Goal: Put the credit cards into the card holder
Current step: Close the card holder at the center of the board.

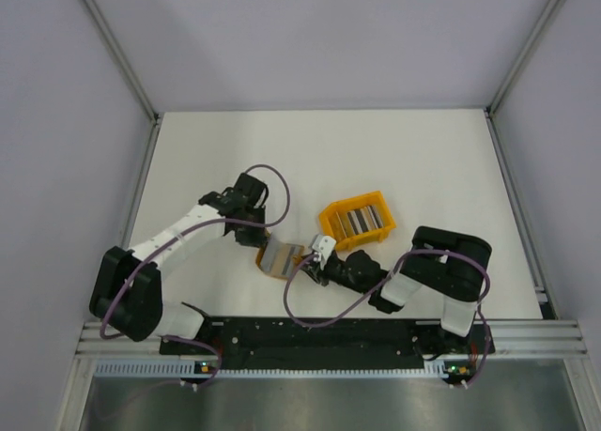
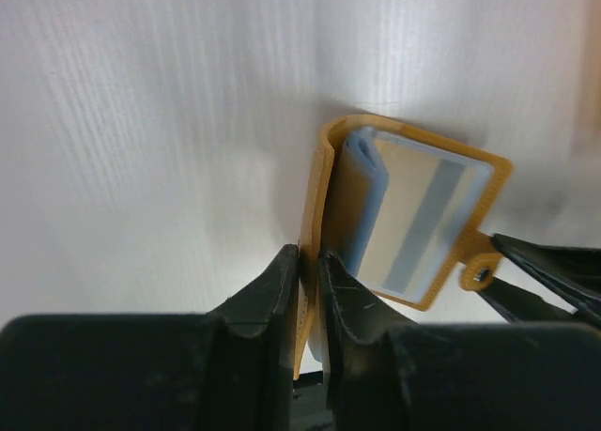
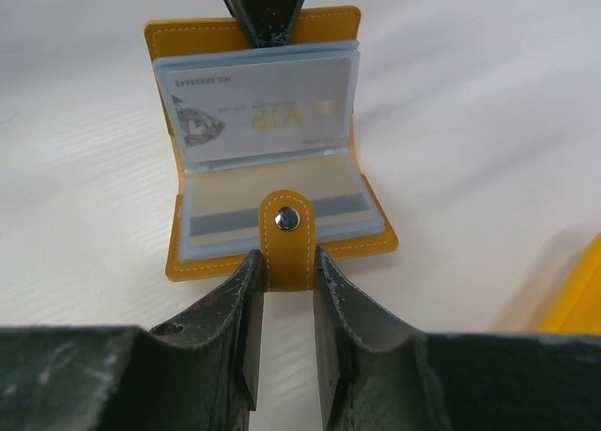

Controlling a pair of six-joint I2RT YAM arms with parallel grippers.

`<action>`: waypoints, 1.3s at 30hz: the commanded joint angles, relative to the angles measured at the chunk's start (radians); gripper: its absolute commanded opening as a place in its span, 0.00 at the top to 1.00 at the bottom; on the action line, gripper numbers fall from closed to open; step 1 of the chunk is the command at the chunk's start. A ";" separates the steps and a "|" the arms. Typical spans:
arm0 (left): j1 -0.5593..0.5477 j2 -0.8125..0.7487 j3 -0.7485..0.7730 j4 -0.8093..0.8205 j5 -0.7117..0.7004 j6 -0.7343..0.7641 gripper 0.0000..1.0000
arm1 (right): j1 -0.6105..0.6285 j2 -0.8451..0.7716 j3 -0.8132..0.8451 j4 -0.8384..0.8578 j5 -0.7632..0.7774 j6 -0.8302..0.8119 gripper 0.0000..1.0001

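The open card holder (image 1: 282, 258), mid-table with two cards (image 3: 255, 114) sleeved, is pinched at its cover by the left gripper (image 2: 310, 273) and at its tab (image 3: 286, 226) by the right gripper (image 3: 286, 267), while more credit cards (image 1: 360, 221) are left in the bin (image 1: 328, 217).

The bench (image 1: 394, 159) has a plain white, matt top and is closed on three sides by smooth pale lilac-grey walls: a back wall (image 1: 319, 37), a left wall (image 1: 47, 130) and a right wall (image 1: 577, 140). Thin aluminium posts (image 1: 116, 48) rise from the two far corners of the bench. Aluminium rails (image 1: 526, 335) lie along its near edge, with a dull grey metal sheet (image 1: 329, 407) in front of them. The light is soft and even, and the shadows on the white top are faint.
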 commanded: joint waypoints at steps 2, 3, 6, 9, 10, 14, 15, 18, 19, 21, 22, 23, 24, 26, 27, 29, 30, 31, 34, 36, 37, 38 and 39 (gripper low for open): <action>-0.004 -0.114 -0.037 0.145 0.193 -0.043 0.78 | 0.011 -0.006 0.023 0.315 0.000 0.020 0.89; -0.004 -0.117 -0.054 0.168 0.214 -0.047 0.75 | 0.011 -0.001 0.025 0.317 0.003 0.018 0.89; -0.004 -0.114 -0.088 0.213 0.282 -0.055 0.74 | 0.011 0.000 0.032 0.315 0.004 0.017 0.89; -0.012 -0.111 -0.124 0.259 0.345 -0.069 0.73 | 0.011 -0.007 0.032 0.317 0.000 0.015 0.89; -0.010 -0.113 -0.143 0.276 0.371 -0.072 0.72 | 0.011 -0.010 0.031 0.317 0.006 0.017 0.89; -0.015 -0.107 -0.189 0.333 0.421 -0.102 0.71 | 0.011 -0.014 0.028 0.317 0.012 0.015 0.89; -0.017 -0.107 -0.200 0.343 0.421 -0.110 0.71 | 0.012 -0.014 0.028 0.317 0.009 0.012 0.89; -0.018 -0.091 -0.215 0.357 0.418 -0.116 0.71 | 0.012 -0.023 0.023 0.317 0.007 0.006 0.89; -0.018 -0.084 -0.217 0.354 0.410 -0.121 0.71 | 0.012 -0.026 0.023 0.315 0.009 0.005 0.89; -0.020 -0.076 -0.226 0.356 0.396 -0.124 0.72 | 0.011 -0.027 0.022 0.317 0.003 0.002 0.89; -0.021 -0.076 -0.229 0.354 0.383 -0.128 0.73 | 0.012 -0.027 0.022 0.315 -0.002 0.000 0.89; -0.021 -0.077 -0.235 0.356 0.363 -0.138 0.76 | 0.012 -0.027 0.022 0.317 -0.005 -0.002 0.90; -0.021 -0.082 -0.241 0.360 0.346 -0.145 0.76 | 0.012 -0.027 0.020 0.315 -0.005 -0.003 0.90; -0.021 -0.090 -0.253 0.363 0.309 -0.161 0.78 | 0.014 -0.033 0.016 0.317 -0.007 -0.006 0.91; -0.021 -0.090 -0.258 0.365 0.297 -0.168 0.78 | 0.012 -0.035 0.016 0.317 -0.007 -0.008 0.91; -0.021 -0.084 -0.266 0.383 0.297 -0.179 0.82 | 0.012 -0.035 0.016 0.317 -0.011 -0.008 0.91; -0.021 -0.085 -0.270 0.388 0.290 -0.190 0.84 | 0.012 -0.034 0.016 0.315 -0.016 -0.008 0.91; -0.021 -0.085 -0.278 0.402 0.287 -0.199 0.84 | 0.012 -0.035 0.016 0.317 -0.017 -0.006 0.91; -0.020 -0.094 -0.287 0.420 0.295 -0.207 0.86 | 0.014 -0.027 0.017 0.317 -0.020 0.000 0.91; -0.020 -0.104 -0.295 0.440 0.313 -0.205 0.85 | 0.014 -0.018 0.023 0.317 -0.019 0.002 0.91; -0.020 -0.104 -0.295 0.448 0.332 -0.195 0.85 | 0.012 -0.014 0.028 0.317 -0.022 0.002 0.91; -0.021 -0.096 -0.290 0.449 0.359 -0.179 0.83 | 0.014 -0.006 0.031 0.317 -0.028 0.003 0.91; -0.020 -0.079 -0.283 0.445 0.388 -0.162 0.83 | 0.012 0.000 0.034 0.317 -0.028 0.009 0.90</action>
